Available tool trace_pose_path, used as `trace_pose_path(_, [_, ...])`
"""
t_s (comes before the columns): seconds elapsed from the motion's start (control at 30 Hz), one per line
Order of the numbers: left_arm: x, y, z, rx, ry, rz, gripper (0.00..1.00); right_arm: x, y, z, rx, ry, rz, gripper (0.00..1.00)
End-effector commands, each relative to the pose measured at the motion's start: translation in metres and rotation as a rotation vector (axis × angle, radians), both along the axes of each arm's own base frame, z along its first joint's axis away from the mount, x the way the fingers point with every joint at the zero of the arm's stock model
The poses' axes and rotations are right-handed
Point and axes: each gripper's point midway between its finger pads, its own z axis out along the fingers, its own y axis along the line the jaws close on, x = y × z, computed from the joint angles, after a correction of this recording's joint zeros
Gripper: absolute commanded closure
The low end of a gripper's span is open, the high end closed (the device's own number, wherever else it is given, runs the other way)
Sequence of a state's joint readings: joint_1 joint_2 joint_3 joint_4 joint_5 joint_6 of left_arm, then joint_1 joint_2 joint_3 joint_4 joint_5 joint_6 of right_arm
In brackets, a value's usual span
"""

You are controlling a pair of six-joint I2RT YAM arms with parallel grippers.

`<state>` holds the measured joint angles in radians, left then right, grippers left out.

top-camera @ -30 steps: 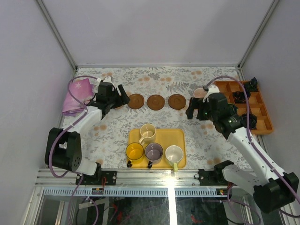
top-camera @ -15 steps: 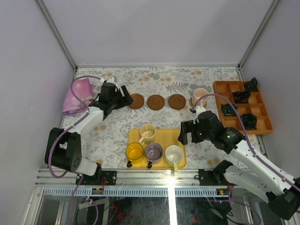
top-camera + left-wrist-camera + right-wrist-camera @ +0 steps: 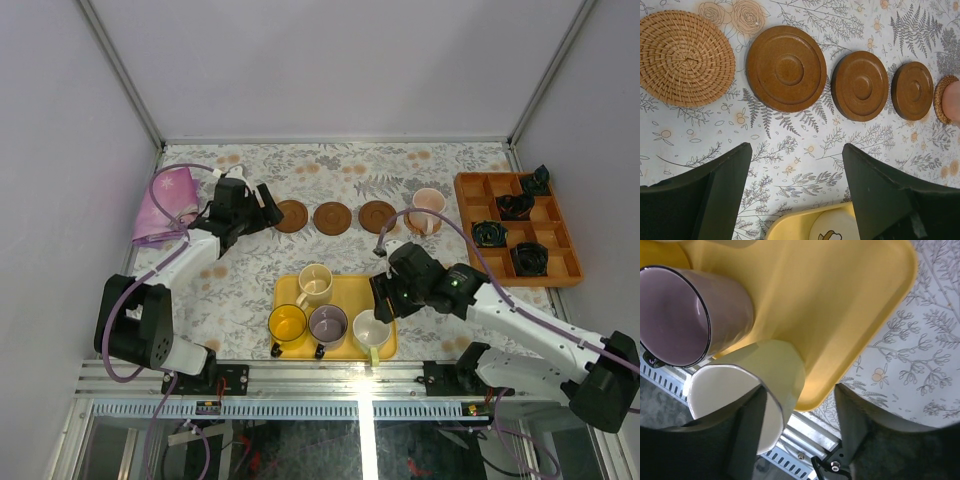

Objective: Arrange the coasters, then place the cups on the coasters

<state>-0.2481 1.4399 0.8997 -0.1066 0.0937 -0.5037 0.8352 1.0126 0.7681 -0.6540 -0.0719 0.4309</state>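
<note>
Our right hand (image 3: 799,395) hangs over the near right corner of the yellow tray (image 3: 345,292), fingers (image 3: 747,435) part spread astride the wall of the pale cup (image 3: 730,390), a gap showing outside it. Our left hand (image 3: 796,150), spread and empty, hovers by the row of coasters (image 3: 786,68); only its camera shows the woven coaster (image 3: 685,57) at the left end. The pink cup (image 3: 428,210) sits on the rightmost.

Four cups (image 3: 314,283) sit on tray (image 3: 352,291) before coasters (image 3: 332,218).

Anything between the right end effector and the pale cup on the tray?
Nothing visible. The right end effector straddles the pale cup's rim at the yellow tray's near corner; the purple cup sits close beside it.
</note>
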Motion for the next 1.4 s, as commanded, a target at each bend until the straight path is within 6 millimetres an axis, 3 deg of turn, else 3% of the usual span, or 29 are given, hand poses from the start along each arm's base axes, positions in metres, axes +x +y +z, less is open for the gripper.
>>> trace_pose_path(0.0, [0.001,0.0,0.009,-0.013,-0.037,0.013,0.27,-0.002,0.007,0.005,-0.015,0.007,0.033,0.44])
trace_pose_path(0.3, [0.001,0.001,0.01,-0.008,-0.04,0.016,0.27,-0.006,0.012,-0.002,-0.046,0.025,0.067,0.73])
trace_pose_path(0.37, [0.001,0.001,0.009,-0.008,-0.039,0.016,0.26,-0.002,0.013,-0.001,-0.058,0.011,0.069,0.85])
trace_pose_path(0.53, [0.001,0.0,0.008,-0.012,-0.04,0.017,0.26,0.018,0.012,0.009,-0.113,-0.078,0.081,0.96])
trace_pose_path(0.8, [0.004,0.0,0.008,-0.017,-0.045,0.019,0.27,0.06,0.016,0.023,-0.218,-0.247,0.118,0.95])
trace_pose_path(1.1, [0.002,0.002,0.008,-0.018,-0.048,0.031,0.26,0.087,0.016,0.025,-0.299,-0.4,0.217,0.91])
trace_pose_path(1.2, [0.002,0.001,0.006,-0.019,-0.044,0.027,0.27,0.094,0.018,0.026,-0.314,-0.435,0.234,0.87])
trace_pose_path(1.37, [0.002,0.001,0.008,-0.019,-0.048,0.025,0.27,0.099,0.02,0.025,-0.319,-0.45,0.227,0.67])
